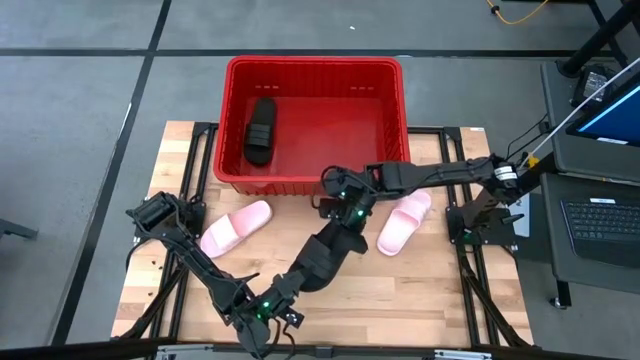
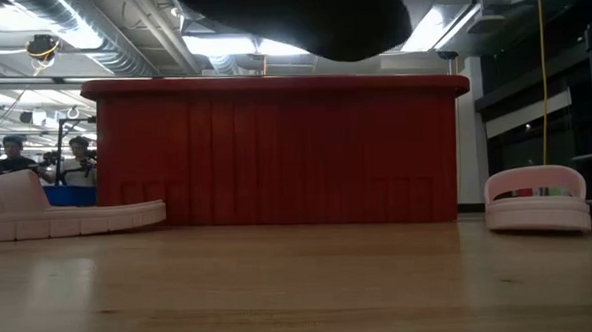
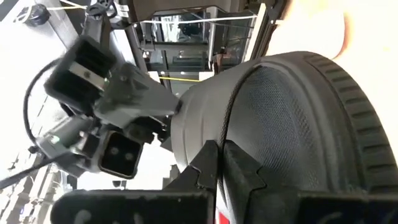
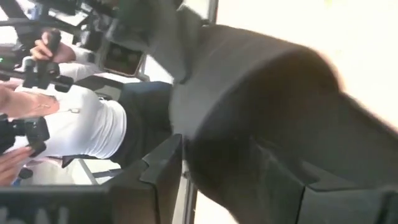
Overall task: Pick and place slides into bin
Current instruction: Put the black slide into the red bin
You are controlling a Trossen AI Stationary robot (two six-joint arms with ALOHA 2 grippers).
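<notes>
1. While both arms met at centre frame, a black slide point(image 1: 322, 258) hung between them, largely in view.
2. The left gripper point(image 3: 217, 163) had its jaws clenched on it; the right gripper point(image 1: 345, 205) had its jaws half open, closing on it.
3. One black slide in bin point(image 1: 261, 129) lay in the red bin point(image 1: 312, 66); two pink slides point(image 1: 235, 228) lay on the counter point(image 1: 420, 300).

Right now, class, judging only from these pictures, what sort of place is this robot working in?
Probably a robotics lab or workshop: a wooden table on a dark metal frame, a laptop on a side stand, exposed ceiling ducts, and people at equipment in the background.
</notes>
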